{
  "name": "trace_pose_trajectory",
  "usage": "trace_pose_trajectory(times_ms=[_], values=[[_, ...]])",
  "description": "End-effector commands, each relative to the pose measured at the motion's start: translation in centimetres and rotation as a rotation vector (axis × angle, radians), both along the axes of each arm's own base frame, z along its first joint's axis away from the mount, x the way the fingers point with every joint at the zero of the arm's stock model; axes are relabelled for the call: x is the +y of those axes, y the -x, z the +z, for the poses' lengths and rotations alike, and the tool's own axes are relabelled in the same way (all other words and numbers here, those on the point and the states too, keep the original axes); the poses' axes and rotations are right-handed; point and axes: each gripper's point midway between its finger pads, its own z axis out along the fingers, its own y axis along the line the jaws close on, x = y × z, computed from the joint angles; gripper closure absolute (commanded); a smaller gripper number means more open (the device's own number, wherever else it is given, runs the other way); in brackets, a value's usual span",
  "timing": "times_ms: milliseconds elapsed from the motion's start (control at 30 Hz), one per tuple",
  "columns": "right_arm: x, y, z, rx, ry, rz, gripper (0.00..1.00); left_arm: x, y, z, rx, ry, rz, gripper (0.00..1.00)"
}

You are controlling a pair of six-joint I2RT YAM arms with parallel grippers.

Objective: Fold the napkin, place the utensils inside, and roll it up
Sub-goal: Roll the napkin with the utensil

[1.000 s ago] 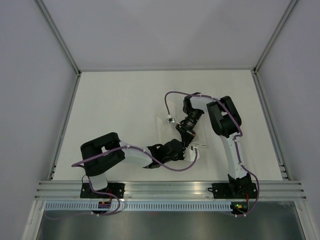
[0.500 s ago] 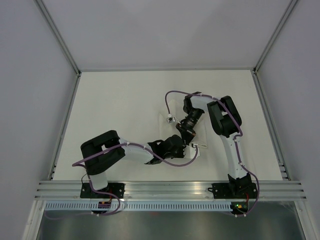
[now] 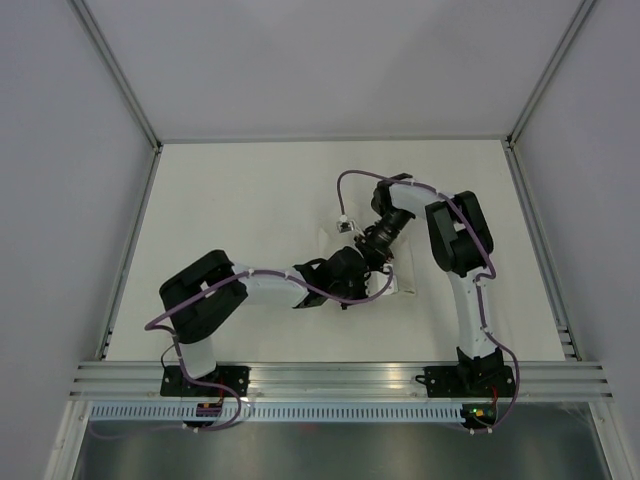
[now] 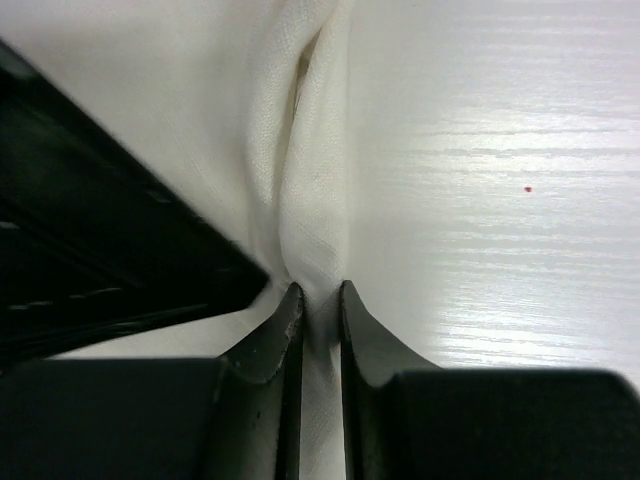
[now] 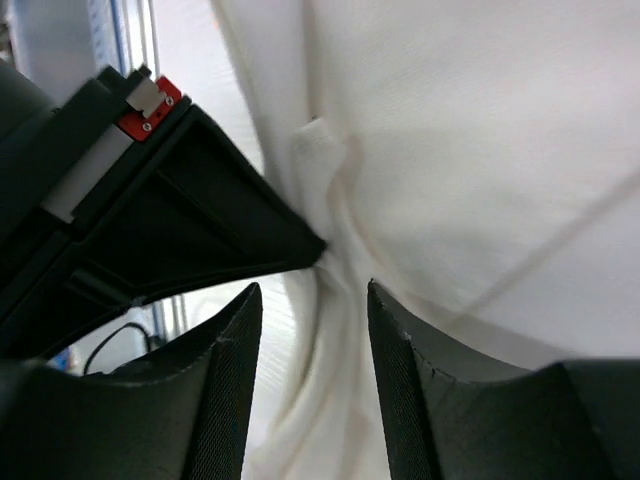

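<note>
- A plain white soft cloth napkin (image 4: 312,170) lies bunched on the pale wood-grain bench (image 4: 500,230). It sits a little right of the bench's middle and nearer the near edge than the far one. It is white on white, so its outline is hard to trace from above.
- The left gripper (image 4: 320,292), black with two fingers, has its jaws nearly together, clamped on a raised ridge of the napkin. The cloth puckers into a fold running away from the tips.
- The right gripper (image 5: 312,290) has its jaws apart, straddling crumpled cloth. I can see nothing pinched between them.
- The two grippers sit nose to nose over the same patch of napkin, just beside each other.
- My read on the pinch: thin cloth lying flat offers no edge to grab, so a pinched-up ridge gives a firm hold for drawing one part over another.
- This looks like the folding step, early in the task. No utensils are in sight, and nothing is rolled yet.
- Risks: the fingers are crowded close and could knock each other, and the thin ridge could slip free if pulled sharply.
</note>
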Motion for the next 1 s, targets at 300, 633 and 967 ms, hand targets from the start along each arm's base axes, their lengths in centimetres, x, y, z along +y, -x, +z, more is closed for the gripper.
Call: trace_pose_trajectory(times_ms=[300,633,967], values=[[-2.5,-9.9,8.3,-0.337,-0.233,-0.353,0.46,1.8,3.0,-1.9,0.545,-0.023,0.023,0.98],[-7.7,-6.9,10.6,-0.787,-0.196,-0.417,0.46,1.9,1.9,-1.6,0.870,0.002,0.071,0.98],[-1.8,0.0,6.5,-1.181,-0.150,-0.149,0.41,1.2,1.7,-2.8,1.102,-0.028,0.094,0.98]])
